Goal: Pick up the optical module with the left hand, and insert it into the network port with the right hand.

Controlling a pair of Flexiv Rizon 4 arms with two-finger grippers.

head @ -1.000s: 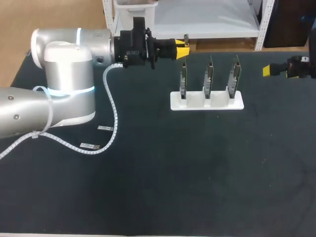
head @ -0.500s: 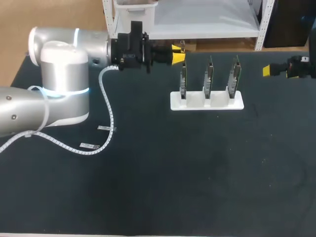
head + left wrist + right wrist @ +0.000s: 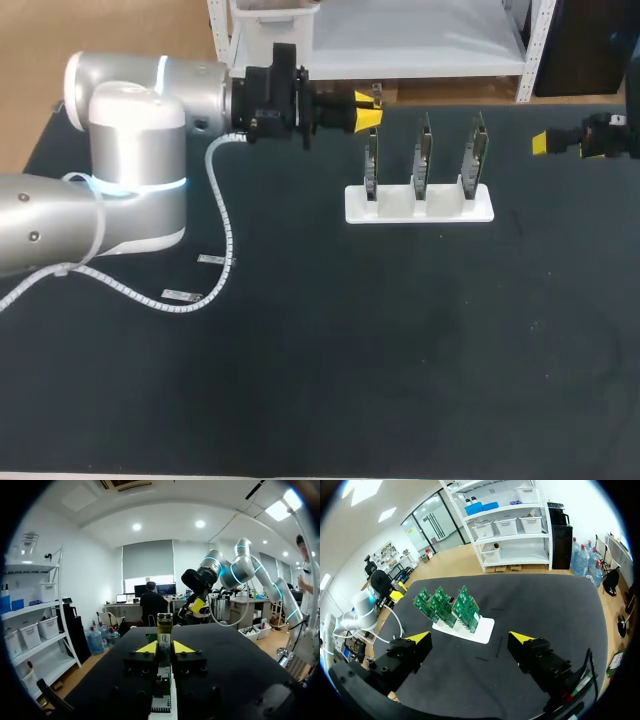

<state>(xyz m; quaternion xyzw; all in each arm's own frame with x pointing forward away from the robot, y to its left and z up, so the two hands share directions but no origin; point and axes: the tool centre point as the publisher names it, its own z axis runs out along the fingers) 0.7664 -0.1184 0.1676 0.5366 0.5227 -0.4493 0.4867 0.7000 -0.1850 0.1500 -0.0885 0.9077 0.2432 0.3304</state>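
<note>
Left pincer (image 3: 371,109) shifted nearer three boards (image 3: 424,152); one module (image 3: 164,628) gripped.

In the head view the right arm (image 3: 615,135) is cut off by the right edge, so only the right end effector (image 3: 542,143) and a bit of wrist show at the far right of the worktop (image 3: 400,350). The left arm (image 3: 130,150) runs out past the left edge. Only a small stub of the optical module (image 3: 377,93) pokes beyond the left end effector (image 3: 368,112), too small to read its shape. From the left wrist, the module's sides are covered by the fingers (image 3: 185,655) pressed against it. The ports on the three upright boards (image 3: 424,155) are too small to make out. So are the two pale strips (image 3: 213,260) near the cable (image 3: 228,215).
</note>
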